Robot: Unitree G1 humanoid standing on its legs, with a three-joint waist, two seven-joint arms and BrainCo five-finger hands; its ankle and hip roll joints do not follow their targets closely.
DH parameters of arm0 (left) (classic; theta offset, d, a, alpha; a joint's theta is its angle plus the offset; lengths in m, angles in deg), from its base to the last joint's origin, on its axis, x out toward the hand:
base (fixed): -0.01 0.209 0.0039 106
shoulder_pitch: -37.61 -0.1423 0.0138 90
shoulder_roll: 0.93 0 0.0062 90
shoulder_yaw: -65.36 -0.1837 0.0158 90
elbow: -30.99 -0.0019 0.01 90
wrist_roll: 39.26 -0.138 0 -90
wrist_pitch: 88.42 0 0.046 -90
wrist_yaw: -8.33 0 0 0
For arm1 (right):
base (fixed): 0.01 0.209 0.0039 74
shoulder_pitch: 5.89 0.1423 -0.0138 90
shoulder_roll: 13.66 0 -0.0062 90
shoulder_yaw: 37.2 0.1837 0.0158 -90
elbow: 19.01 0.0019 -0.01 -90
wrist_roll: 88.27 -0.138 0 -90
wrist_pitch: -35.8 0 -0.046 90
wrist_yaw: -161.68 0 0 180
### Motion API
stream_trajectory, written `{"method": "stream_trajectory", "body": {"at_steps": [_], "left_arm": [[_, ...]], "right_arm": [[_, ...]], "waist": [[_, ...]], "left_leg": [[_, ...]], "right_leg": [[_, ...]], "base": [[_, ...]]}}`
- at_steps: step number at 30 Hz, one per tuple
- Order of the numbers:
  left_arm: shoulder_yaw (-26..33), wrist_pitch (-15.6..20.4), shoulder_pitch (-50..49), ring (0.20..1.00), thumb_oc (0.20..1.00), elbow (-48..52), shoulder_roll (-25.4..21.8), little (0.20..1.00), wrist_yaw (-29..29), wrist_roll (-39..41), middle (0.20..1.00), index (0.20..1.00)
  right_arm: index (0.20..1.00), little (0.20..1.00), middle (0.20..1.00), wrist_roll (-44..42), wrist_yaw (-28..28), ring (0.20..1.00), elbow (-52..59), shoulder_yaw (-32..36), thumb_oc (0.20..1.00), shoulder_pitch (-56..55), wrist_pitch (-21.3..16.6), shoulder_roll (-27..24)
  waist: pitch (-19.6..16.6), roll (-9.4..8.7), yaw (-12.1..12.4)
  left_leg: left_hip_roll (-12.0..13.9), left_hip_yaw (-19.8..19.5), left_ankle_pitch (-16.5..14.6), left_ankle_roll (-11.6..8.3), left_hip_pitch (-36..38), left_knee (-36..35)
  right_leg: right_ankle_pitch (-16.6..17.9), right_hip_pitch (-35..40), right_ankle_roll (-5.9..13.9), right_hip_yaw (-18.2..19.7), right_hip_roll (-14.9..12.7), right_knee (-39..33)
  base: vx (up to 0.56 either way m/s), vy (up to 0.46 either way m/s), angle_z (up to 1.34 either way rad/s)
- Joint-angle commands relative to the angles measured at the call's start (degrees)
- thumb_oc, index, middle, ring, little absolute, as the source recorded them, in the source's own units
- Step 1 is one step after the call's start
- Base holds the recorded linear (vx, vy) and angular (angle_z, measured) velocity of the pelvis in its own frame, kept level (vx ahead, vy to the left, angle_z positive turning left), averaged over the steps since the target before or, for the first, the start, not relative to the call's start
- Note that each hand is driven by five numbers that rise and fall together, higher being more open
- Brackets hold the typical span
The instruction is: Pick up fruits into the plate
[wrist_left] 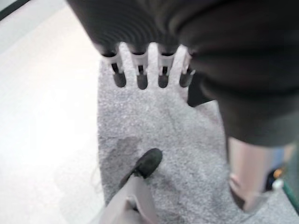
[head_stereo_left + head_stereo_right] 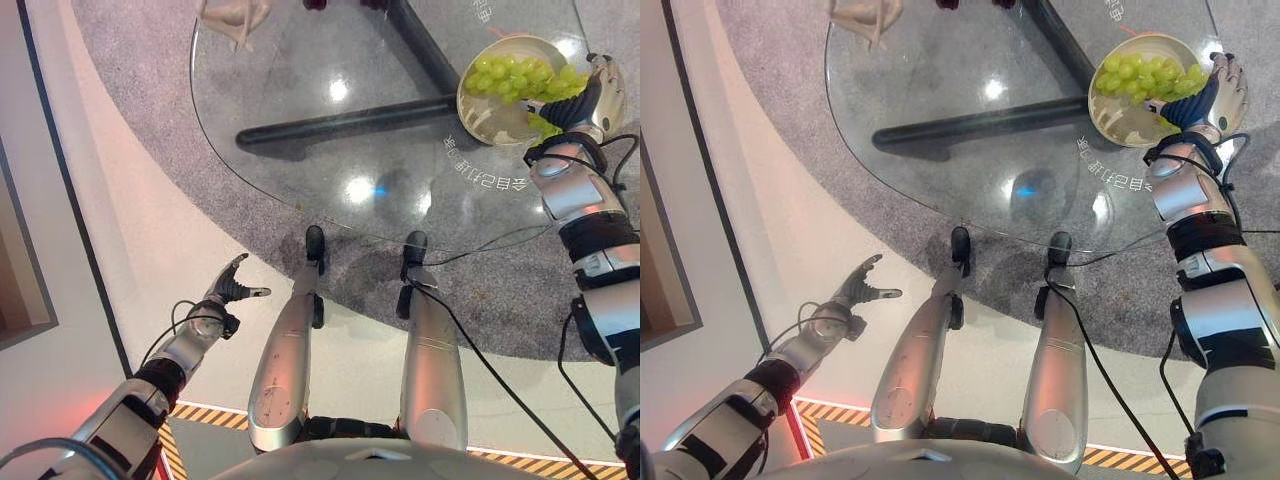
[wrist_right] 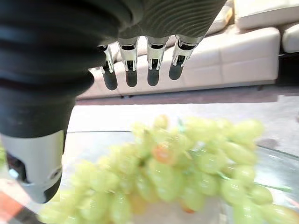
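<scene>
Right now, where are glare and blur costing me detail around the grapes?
Left eye view: bright ceiling-light spots glare on the glass table, clear of the grapes in the plate. Right wrist view: the grapes are soft and blurred beneath the right hand.

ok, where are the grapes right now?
The green grapes lie in the cream plate at the glass table's far right edge, directly beside the right robot hand, whose fingers are straight.

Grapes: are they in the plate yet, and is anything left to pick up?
Done, it seems: the green grapes lie in the plate on the glass table. In hand: nothing; the right hand is over the plate's rim with straight fingers, and the left hand hangs open off the table. Left: I see no other fruit on the glass in view, but its far end is out of sight.
</scene>
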Motion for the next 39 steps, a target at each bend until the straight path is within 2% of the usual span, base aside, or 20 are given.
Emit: {"method": "stream_trajectory", "body": {"at_steps": [1,6,9,13,14,17,20,22,28,31,33,36,39], "left_arm": [[0.9,0.8,-2.9,1.000,1.000,-0.9,1.4,1.000,-0.9,1.4,1.000,1.000],[3.0,1.3,-3.6,1.000,1.000,-2.6,1.8,1.000,-3.0,3.2,1.000,1.000],[5.2,2.0,-4.4,1.000,1.000,-4.3,2.6,1.000,-5.1,3.9,1.000,1.000],[8.0,2.0,-6.1,1.000,1.000,-6.0,3.6,1.000,-7.4,5.9,1.000,1.000],[9.3,2.1,-7.4,1.000,1.000,-7.0,4.2,1.000,-8.2,6.3,1.000,1.000],[11.4,1.3,-10.0,1.000,1.000,-8.7,5.7,1.000,-8.8,8.0,1.000,1.000],[13.4,1.1,-12.7,1.000,1.000,-11.1,7.1,1.000,-9.6,7.1,1.000,1.000],[14.9,0.1,-14.9,1.000,1.000,-13.3,8.0,1.000,-10.5,6.7,1.000,1.000],[16.9,-0.1,-18.0,1.000,1.000,-20.2,10.3,1.000,-12.9,7.2,1.000,1.000],[17.3,0.1,-18.4,1.000,1.000,-21.7,10.9,1.000,-13.3,7.4,1.000,1.000],[18.2,0.5,-18.9,1.000,1.000,-24.6,12.1,1.000,-14.2,6.8,1.000,1.000],[18.8,-0.2,-19.1,1.000,1.000,-26.5,13.4,1.000,-14.8,5.6,1.000,1.000],[19.0,-2.1,-19.5,1.000,1.000,-27.3,14.2,1.000,-15.4,5.5,1.000,1.000]], "right_arm": [[1.000,1.000,1.000,-0.1,2.5,1.000,4.1,1.6,1.000,-2.6,-3.5,-2.7],[1.000,1.000,1.000,-2.2,2.3,1.000,8.4,4.9,1.000,-8.1,-5.9,-0.4],[1.000,1.000,1.000,-5.8,0.9,1.000,11.5,8.0,1.000,-14.9,-10.0,2.3],[1.000,1.000,1.000,-14.5,-5.4,1.000,14.7,11.1,1.000,-24.2,-16.2,6.7],[1.000,1.000,1.000,-18.4,-8.4,1.000,15.2,12.3,1.000,-29.1,-19.4,9.2],[1.000,1.000,1.000,-22.6,-15.0,1.000,14.4,14.0,1.000,-38.7,-23.8,13.5],[1.000,1.000,1.000,-25.8,-19.9,1.000,10.6,14.3,1.000,-44.8,-25.4,17.4],[1.000,1.000,1.000,-28.3,-23.6,1.000,6.1,14.0,1.000,-49.4,-25.4,21.4],[1.000,1.000,1.000,-31.1,-32.4,1.000,-8.5,14.8,1.000,-54.2,-24.2,27.4],[1.000,1.000,1.000,-30.9,-34.2,1.000,-12.1,15.1,1.000,-54.7,-23.8,28.5],[1.000,1.000,1.000,-30.5,-39.0,1.000,-20.7,15.7,1.000,-55.8,-22.7,30.7],[1.000,1.000,1.000,-27.4,-39.9,1.000,-27.8,15.5,1.000,-56.3,-21.3,32.1],[1.000,1.000,1.000,-24.7,-39.4,1.000,-31.0,15.5,1.000,-57.1,-17.2,32.5]], "waist": [[-2.0,0.31,-0.7],[-2.0,-1.24,-1.2],[-2.0,-2.56,-1.8],[-2.7,-3.98,-2.5],[-3.9,-4.59,-2.7],[-7.2,-5.90,-2.8],[-10.7,-7.16,-2.7],[-14.0,-8.18,-2.5],[-20.0,-8.45,-2.1],[-20.9,-8.35,-2.1],[-22.4,-7.96,-2.1],[-23.6,-7.41,-2.1],[-24.4,-6.77,-2.3]], "left_leg": [[-4.2,0.4,-11.6,2.62,2.2,7.1],[-3.3,0.7,-12.0,2.46,6.0,6.1],[-2.6,1.0,-11.7,2.21,9.8,4.4],[-1.9,1.6,-11.9,1.91,14.9,2.6],[-1.6,1.9,-12.3,1.80,16.9,2.0],[-1.5,2.6,-12.6,1.78,20.0,0.7],[-1.6,3.1,-13.0,1.86,23.1,-0.4],[-1.7,3.1,-13.3,2.09,25.8,-1.5],[-2.2,3.5,-13.9,2.67,30.8,-3.8],[-2.3,3.6,-13.9,2.79,31.8,-4.5],[-2.3,3.8,-14.0,2.90,33.9,-5.9],[-2.6,3.9,-14.2,3.22,35.5,-7.0],[-2.7,4.2,-14.4,3.46,36.6,-7.6]], "right_leg": [[-2.6,4.9,-2.30,-4.6,5.2,-2.9],[-2.9,8.7,-2.37,-4.5,5.7,-3.6],[-2.5,12.8,-2.40,-4.7,5.8,-5.4],[-2.0,18.1,-2.14,-4.6,5.5,-7.8],[-2.1,20.5,-1.93,-4.7,5.4,-9.0],[-1.3,24.7,-1.43,-4.9,5.0,-12.2],[-1.1,28.9,-1.04,-5.0,4.8,-14.4],[-0.9,32.0,-0.70,-5.1,4.7,-15.9],[-0.4,37.2,-0.04,-5.5,4.3,-18.8],[-0.3,38.3,0.05,-5.4,4.3,-19.6],[-0.2,40.3,0.16,-5.5,4.3,-20.8],[-0.3,41.7,0.12,-5.5,4.3,-21.5],[-0.4,42.6,0.10,-5.6,4.1,-21.8]], "base": [[0.03,0.040,0.02],[0.01,0.019,0.04],[0.03,0.036,0.07],[0.07,0.057,0.05],[0.13,0.051,0.05],[0.13,0.045,-0.02],[0.17,0.010,0.01],[0.19,0.011,0.15],[0.14,0.051,0.06],[0.06,0.048,0.02],[0.07,0.109,0.01],[0.05,0.088,-0.04],[0.01,0.069,-0.05]]}}
